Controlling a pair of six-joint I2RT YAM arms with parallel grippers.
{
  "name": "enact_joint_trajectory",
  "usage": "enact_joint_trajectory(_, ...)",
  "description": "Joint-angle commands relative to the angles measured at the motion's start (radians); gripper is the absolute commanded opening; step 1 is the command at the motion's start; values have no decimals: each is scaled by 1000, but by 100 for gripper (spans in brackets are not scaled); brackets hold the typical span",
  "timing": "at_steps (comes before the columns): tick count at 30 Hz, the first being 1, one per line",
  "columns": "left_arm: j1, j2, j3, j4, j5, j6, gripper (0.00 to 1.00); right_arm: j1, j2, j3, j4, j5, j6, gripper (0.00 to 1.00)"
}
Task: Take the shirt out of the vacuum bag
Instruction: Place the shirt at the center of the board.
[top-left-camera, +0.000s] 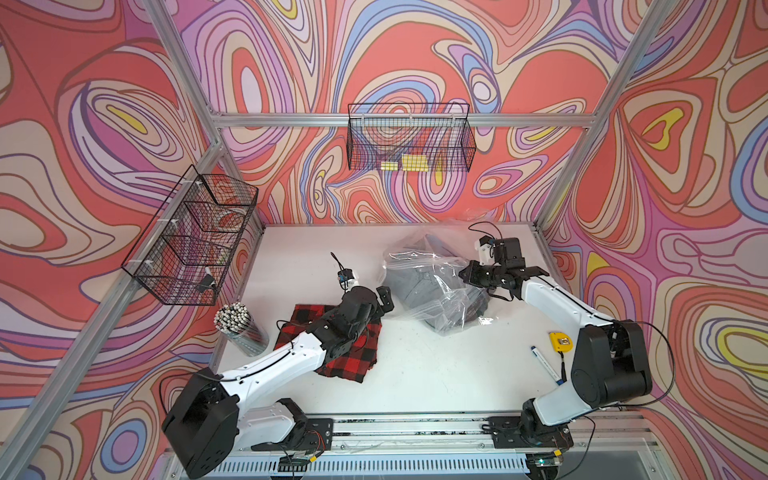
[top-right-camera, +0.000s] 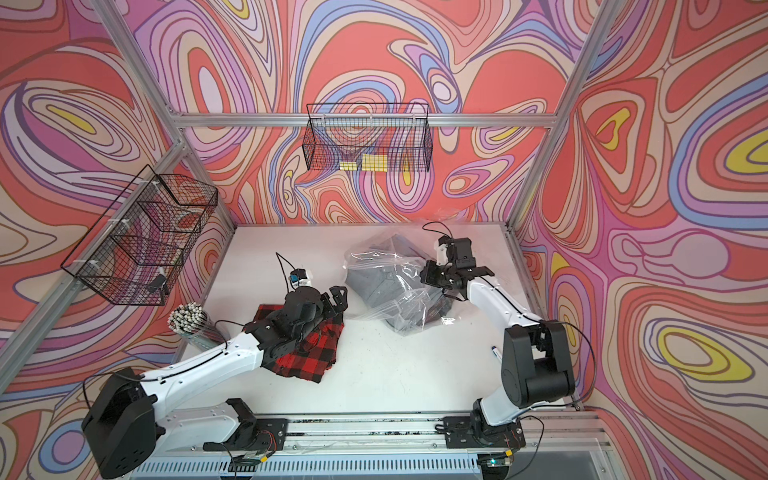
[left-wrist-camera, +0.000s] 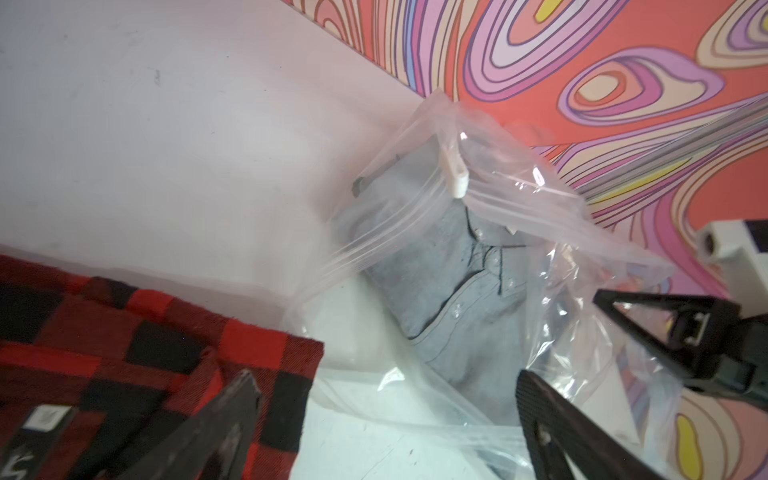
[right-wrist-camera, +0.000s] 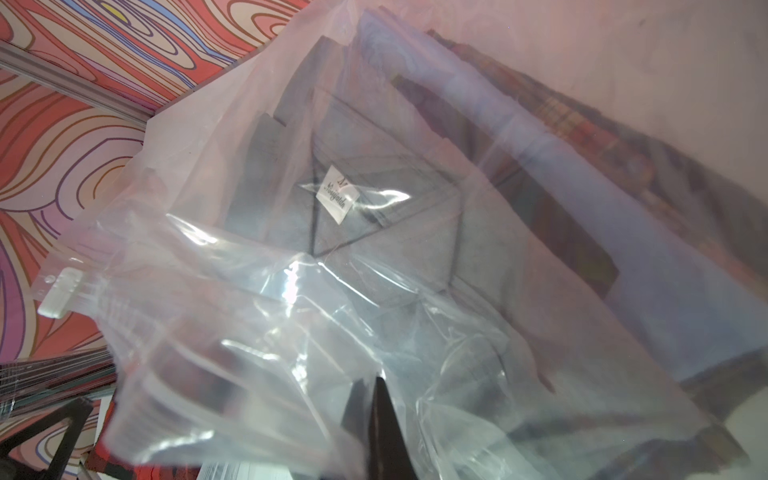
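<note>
The clear vacuum bag (top-left-camera: 432, 266) (top-right-camera: 390, 270) lies crumpled at the back right of the table, its mouth toward the middle. A folded grey shirt (top-left-camera: 411, 286) (left-wrist-camera: 465, 316) (right-wrist-camera: 374, 257) sits inside it. My right gripper (top-left-camera: 463, 274) (top-right-camera: 426, 274) (right-wrist-camera: 374, 380) is shut on a fold of the bag's plastic and holds that side up. My left gripper (top-left-camera: 384, 301) (top-right-camera: 338, 297) (left-wrist-camera: 384, 376) stands open just in front of the bag's mouth, nothing between its fingers. A red and black plaid shirt (top-left-camera: 353, 357) (left-wrist-camera: 124, 332) lies on the table under the left arm.
A white slider clip (left-wrist-camera: 455, 174) (right-wrist-camera: 60, 297) sits on the bag's zip strip. A cup of white-tipped sticks (top-left-camera: 239, 328) stands front left. A yellow tape measure (top-left-camera: 560, 341) and a pen (top-left-camera: 546, 365) lie right. Wire baskets (top-left-camera: 195, 241) (top-left-camera: 409, 139) hang on the walls.
</note>
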Motion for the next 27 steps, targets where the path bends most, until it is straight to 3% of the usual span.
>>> enact_joint_trajectory(1, -4, 102, -8, 316, 20, -154, 99, -5, -91, -30, 52, -45, 32, 0)
enact_joint_trajectory(8, -4, 297, 6, 457, 41, -321, 99, -3, -213, -40, 7, -67, 43, 0)
enact_joint_trajectory(16, -7, 391, 79, 465, -3, -279, 99, -1, -244, -69, -7, -76, 42, 0)
enact_joint_trajectory(20, -7, 457, 116, 487, 45, -296, 99, 0, -251, -109, 20, -80, 51, 0)
enact_joint_trajectory(27, -25, 449, 18, 536, 84, -380, 99, 2, -239, -106, 21, -85, 45, 0)
